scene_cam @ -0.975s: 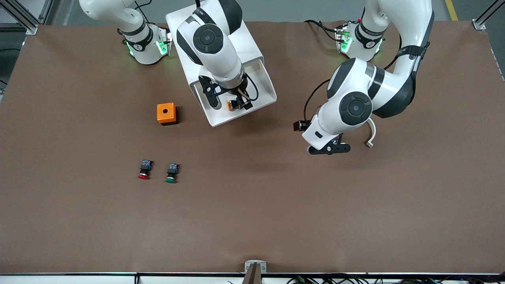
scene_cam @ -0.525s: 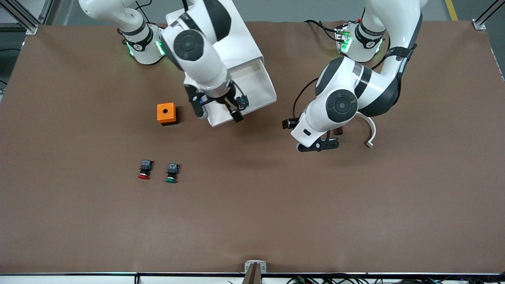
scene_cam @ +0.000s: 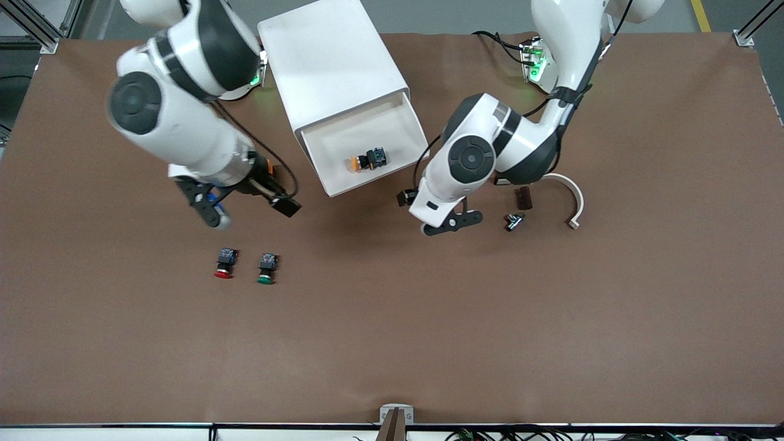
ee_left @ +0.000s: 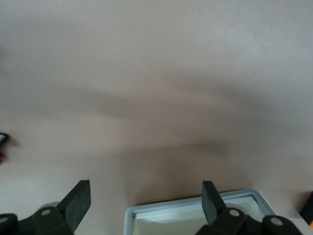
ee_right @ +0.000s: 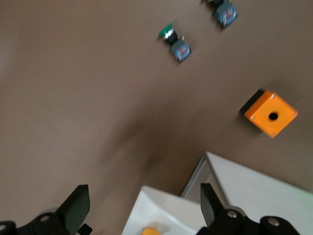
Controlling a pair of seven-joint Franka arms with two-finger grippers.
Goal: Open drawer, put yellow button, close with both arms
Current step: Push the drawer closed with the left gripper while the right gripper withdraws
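Note:
The drawer [scene_cam: 392,131], uppermost in the white cabinet [scene_cam: 331,61], stands pulled open. The yellow button [scene_cam: 366,160] lies on its side inside it. My right gripper [scene_cam: 248,210] is open and empty over the table beside the cabinet, toward the right arm's end. In the right wrist view [ee_right: 142,196] the drawer's corner [ee_right: 166,210] and the button's yellow cap [ee_right: 152,230] show between its fingers. My left gripper [scene_cam: 452,223] is open and empty, well above the table by the drawer's corner toward the left arm's end. In the left wrist view [ee_left: 144,191] the drawer's rim [ee_left: 195,205] shows.
A red-capped button [scene_cam: 223,263] and a green-capped button [scene_cam: 266,268] lie nearer the front camera than the right gripper. An orange box [ee_right: 270,112] sits beside the cabinet, mostly hidden under the right arm in the front view. A brown block [scene_cam: 522,197], a metal part [scene_cam: 513,220] and a white curved piece [scene_cam: 572,196] lie by the left arm.
The right gripper let go of the yellow button in the drawer and swung away toward the right arm's end. The left gripper moved closer to the drawer's corner.

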